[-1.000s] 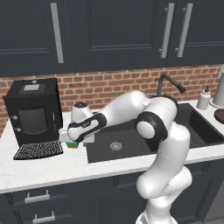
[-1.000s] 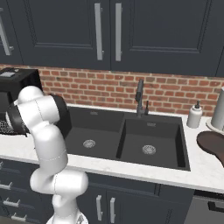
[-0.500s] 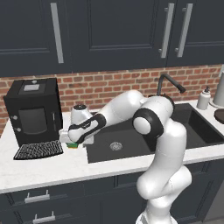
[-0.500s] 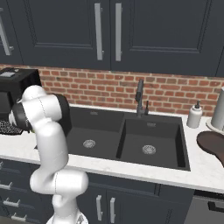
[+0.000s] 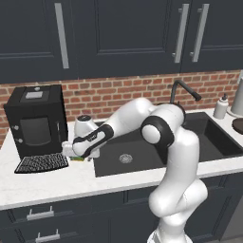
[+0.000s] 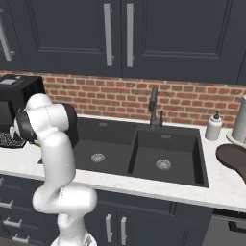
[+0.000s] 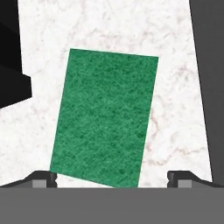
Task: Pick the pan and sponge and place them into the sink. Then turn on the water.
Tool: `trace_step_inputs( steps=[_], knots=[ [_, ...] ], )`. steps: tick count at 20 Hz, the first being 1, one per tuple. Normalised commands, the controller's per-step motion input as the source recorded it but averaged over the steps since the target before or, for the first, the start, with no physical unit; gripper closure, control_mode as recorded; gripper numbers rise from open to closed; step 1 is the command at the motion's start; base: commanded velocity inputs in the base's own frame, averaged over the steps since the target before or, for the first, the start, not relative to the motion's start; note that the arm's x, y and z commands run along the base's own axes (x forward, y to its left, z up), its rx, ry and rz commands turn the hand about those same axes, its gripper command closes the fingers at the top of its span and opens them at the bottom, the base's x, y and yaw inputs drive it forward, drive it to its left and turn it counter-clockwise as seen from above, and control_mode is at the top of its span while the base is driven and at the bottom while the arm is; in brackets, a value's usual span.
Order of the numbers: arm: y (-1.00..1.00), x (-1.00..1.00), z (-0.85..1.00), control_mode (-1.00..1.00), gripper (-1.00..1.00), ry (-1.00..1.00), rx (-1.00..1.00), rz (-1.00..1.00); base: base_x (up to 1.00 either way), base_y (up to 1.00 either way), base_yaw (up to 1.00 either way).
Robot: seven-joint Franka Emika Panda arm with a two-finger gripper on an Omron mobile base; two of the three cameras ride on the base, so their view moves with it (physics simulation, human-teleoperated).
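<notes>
The tool (image 7: 112, 177) hung low over the white marbled counter (image 7: 175, 109) with its jaws spread wide, gripping nothing. Between its two small dark fingertips (image 7: 43, 178) lay the flat rectangular sponge (image 7: 105, 118), its rough bright green top facing up and tilted slightly askew. It rested about midway between the counter's front and back edges, just beside the left rim of the matte black double-basin sink (image 5: 142, 156).
</notes>
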Motion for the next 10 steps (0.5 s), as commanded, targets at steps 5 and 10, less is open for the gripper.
trace_step_inputs(
  steps=[5, 10],
  knots=[
    [0.14, 0.06, 0.00, -1.00, -1.00, 0.00, 0.00, 0.00, 0.00, 0.00, 0.00],
    [0.04, 0.11, -0.05, -1.00, -1.00, 0.00, 0.00, 0.00, 0.00, 0.00, 0.00]
  ],
)
